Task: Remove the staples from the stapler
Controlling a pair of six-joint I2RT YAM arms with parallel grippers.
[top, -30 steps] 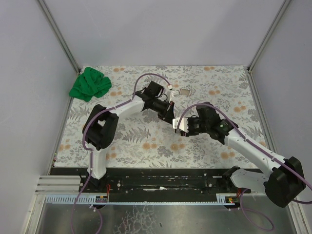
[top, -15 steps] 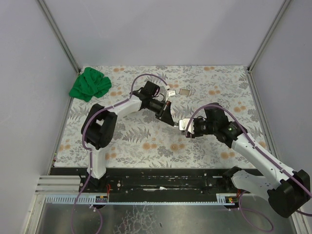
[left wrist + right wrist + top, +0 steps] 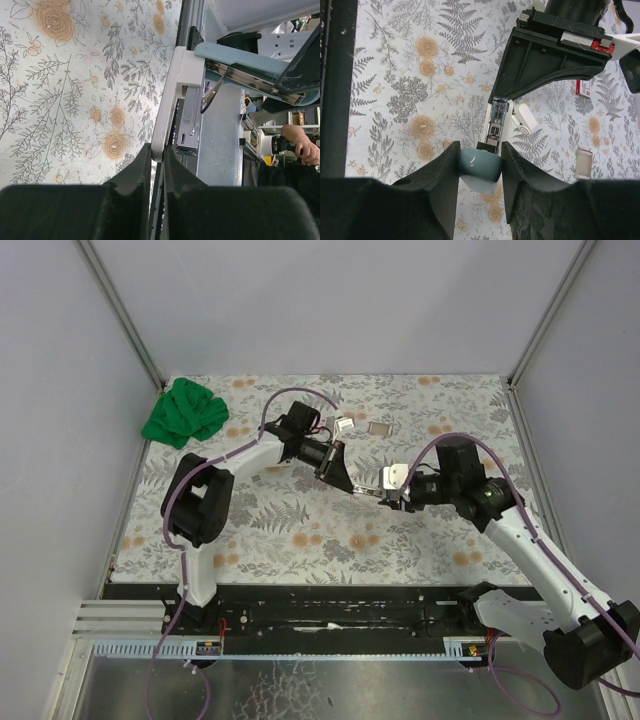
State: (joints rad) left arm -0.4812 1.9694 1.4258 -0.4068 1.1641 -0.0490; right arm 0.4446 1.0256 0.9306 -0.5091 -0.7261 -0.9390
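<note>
I count two grippers of my own, the left gripper (image 3: 156,152) and the right gripper (image 3: 480,154); one stapler (image 3: 240,56); one green cloth (image 3: 185,412); one small red-and-white box (image 3: 343,424); one flat grey piece (image 3: 380,427); one floral-patterned table (image 3: 280,530).

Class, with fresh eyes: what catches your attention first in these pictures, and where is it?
The left gripper and right gripper meet mid-table, each clamped on an end of an opened stapler above the flowered tablecloth. A crumpled green rag sits in the far left corner.
</note>
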